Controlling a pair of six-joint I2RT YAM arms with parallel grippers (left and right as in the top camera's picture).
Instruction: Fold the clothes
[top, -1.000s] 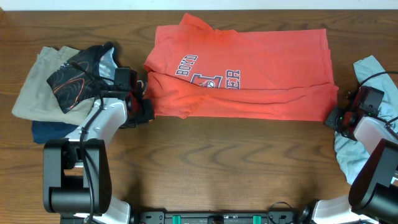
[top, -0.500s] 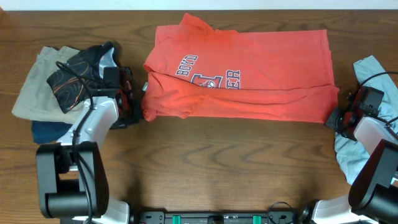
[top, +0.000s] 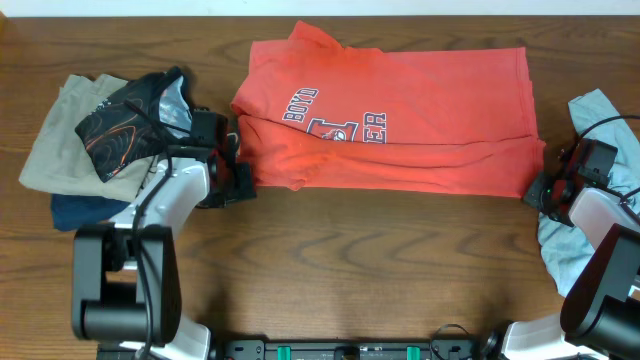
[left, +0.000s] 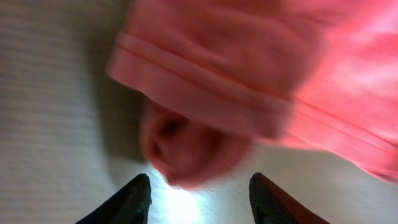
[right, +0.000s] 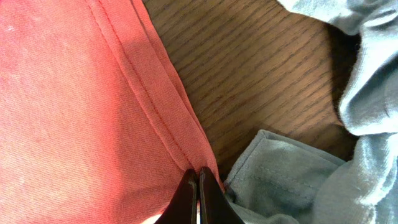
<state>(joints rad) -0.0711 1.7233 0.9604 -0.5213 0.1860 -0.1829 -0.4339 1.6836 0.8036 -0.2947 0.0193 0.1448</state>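
Note:
The coral-red T-shirt (top: 400, 120) lies flat across the middle of the table with its front strip folded over the lettering. My left gripper (top: 234, 172) sits at the shirt's left edge. In the left wrist view this gripper (left: 200, 182) is open, and a bunched red fold (left: 186, 146) lies just beyond its fingertips, not between them. My right gripper (top: 545, 186) is at the shirt's front right corner. Seen from the right wrist, the gripper (right: 198, 175) is shut on the shirt's hem (right: 168, 124). The pale blue-grey shirt (right: 292, 177) lies crumpled beside it.
A pile of garments sits at the left: a beige one (top: 60, 140), a black patterned one (top: 130, 120) on top and a dark blue one (top: 85, 212) beneath. The blue-grey shirt (top: 600, 110) runs under and around the right arm. Bare wood (top: 380, 270) lies in front.
The left gripper has opened and let go of the shirt's left edge, after tugging it left and coming back right. The right gripper has not moved.

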